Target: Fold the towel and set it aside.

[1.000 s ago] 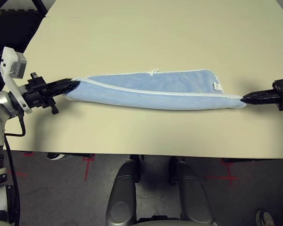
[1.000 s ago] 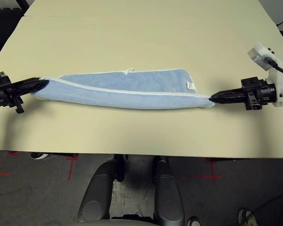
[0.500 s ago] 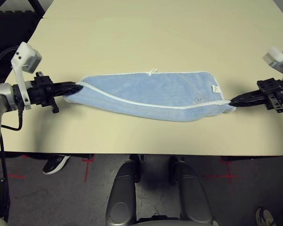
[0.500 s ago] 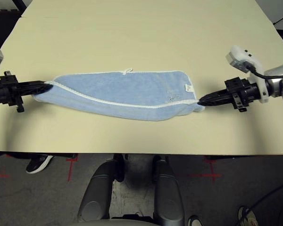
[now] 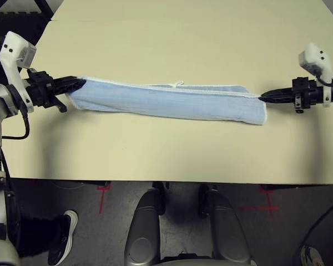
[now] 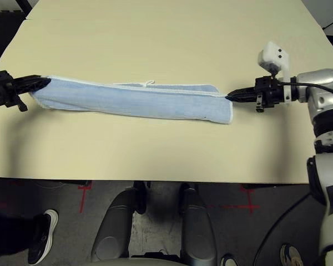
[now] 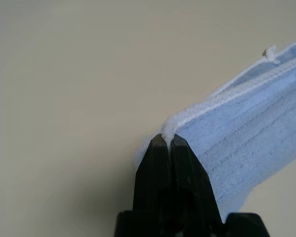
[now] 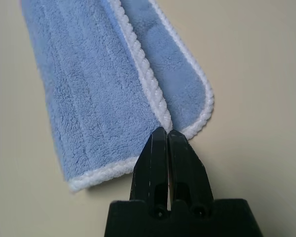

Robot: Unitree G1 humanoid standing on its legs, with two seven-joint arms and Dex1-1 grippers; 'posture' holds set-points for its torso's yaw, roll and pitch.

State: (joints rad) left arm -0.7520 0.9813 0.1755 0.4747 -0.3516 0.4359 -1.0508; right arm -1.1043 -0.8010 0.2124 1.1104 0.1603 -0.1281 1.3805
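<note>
Now towel [image 5: 166, 101] taut between clamped left tool [image 5: 77, 83] and right tool [image 5: 262, 97], tabletop [image 5: 172, 39] beyond.

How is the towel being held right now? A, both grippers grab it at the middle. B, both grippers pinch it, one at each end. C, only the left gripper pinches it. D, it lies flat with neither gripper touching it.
B: the left gripper is shut on one end of the towel and the right gripper is shut on the white edging at the other end, with the towel stretched in a long folded strip on the table.
</note>
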